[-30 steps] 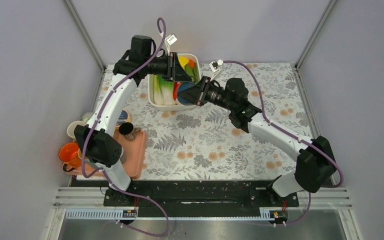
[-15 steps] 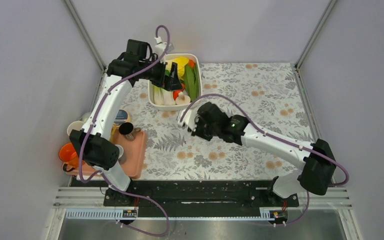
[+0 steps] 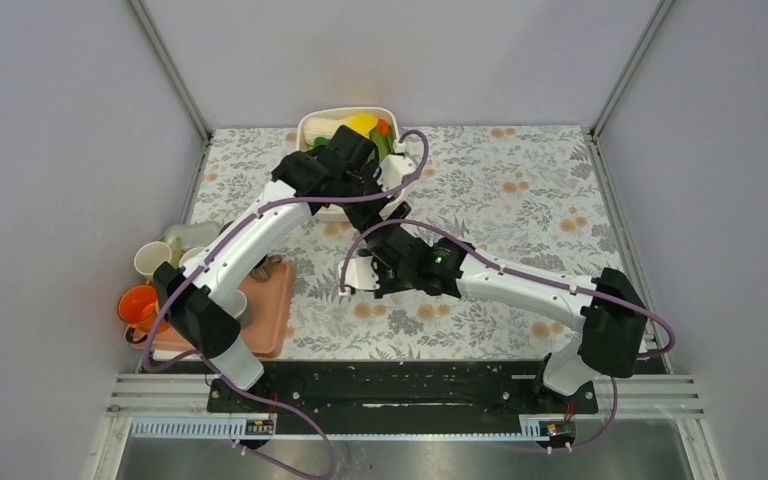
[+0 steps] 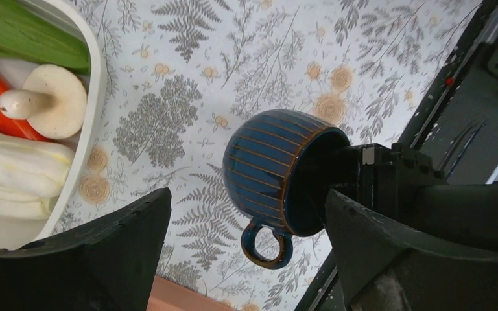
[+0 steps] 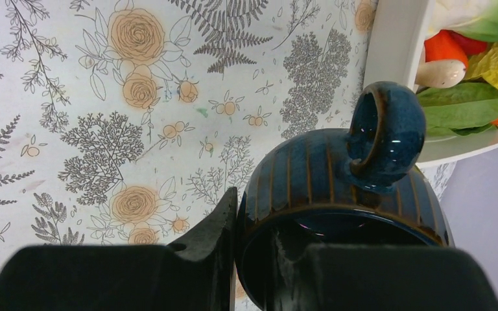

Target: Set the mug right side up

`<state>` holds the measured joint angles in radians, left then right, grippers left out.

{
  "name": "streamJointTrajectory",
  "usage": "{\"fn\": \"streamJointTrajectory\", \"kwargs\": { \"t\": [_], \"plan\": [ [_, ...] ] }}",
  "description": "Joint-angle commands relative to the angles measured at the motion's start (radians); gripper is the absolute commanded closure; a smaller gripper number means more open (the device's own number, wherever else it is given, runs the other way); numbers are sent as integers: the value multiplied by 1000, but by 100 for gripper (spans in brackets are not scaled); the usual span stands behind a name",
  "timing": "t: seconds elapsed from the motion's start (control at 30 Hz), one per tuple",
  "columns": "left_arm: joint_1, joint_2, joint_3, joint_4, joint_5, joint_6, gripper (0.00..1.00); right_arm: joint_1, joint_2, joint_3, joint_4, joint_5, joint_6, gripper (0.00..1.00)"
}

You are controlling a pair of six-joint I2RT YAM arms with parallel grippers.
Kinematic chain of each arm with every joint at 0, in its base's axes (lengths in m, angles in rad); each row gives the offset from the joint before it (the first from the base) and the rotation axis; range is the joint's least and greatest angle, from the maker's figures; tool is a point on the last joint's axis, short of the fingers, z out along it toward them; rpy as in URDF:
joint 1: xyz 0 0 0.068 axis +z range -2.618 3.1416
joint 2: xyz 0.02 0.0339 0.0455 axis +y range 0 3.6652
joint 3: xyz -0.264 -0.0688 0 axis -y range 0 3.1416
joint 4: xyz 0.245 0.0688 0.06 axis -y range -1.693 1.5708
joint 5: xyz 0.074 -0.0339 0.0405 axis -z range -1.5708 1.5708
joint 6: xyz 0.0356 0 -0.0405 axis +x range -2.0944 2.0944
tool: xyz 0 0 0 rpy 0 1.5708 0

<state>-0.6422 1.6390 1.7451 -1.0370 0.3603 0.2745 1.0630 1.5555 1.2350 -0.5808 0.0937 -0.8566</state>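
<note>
Between the right fingers (image 5: 211,236), a blue striped mug (image 4: 269,172) tipped on its side.
One finger sits inside the rim, the other outside, clamped on the wall, handle sticking out sideways over the floral bench (image 4: 246,58). Above it the left fingers (image 4: 126,243) hang spread and empty; a white tub (image 4: 97,78) of vegetables lies near them.

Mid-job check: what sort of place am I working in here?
Probably a lab test cell staged as a kitchen table: plain grey panel walls, a floral tablecloth, a white tub of vegetables, and a pink tray beside cups.
</note>
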Motion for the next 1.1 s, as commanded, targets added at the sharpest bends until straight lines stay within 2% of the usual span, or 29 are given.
{"fn": "streamJointTrajectory", "kwargs": {
  "t": [0.0, 0.17, 0.47, 0.9, 0.97, 1.07],
  "plan": [
    [-46, -77, -65, 15, -119, 46, 10, 21, 22, 96, -6, 26, -6, 100],
    [-43, -80, -146, 73, -181, 23, 9, 22, 55, 106, -63, -59, 31, 100],
    [44, -44, -189, 104, -136, -38, 8, 23, 145, 69, -185, -323, 45, 100],
    [85, -32, -247, 141, -164, -61, 8, 30, 323, 97, -166, -272, 78, 99],
    [86, -30, -250, 141, -164, -59, 8, 30, 322, 101, -163, -261, 87, 88],
    [85, -28, -252, 146, -164, -57, 8, 34, 298, 107, -154, -230, 109, 56]
  ]
}}
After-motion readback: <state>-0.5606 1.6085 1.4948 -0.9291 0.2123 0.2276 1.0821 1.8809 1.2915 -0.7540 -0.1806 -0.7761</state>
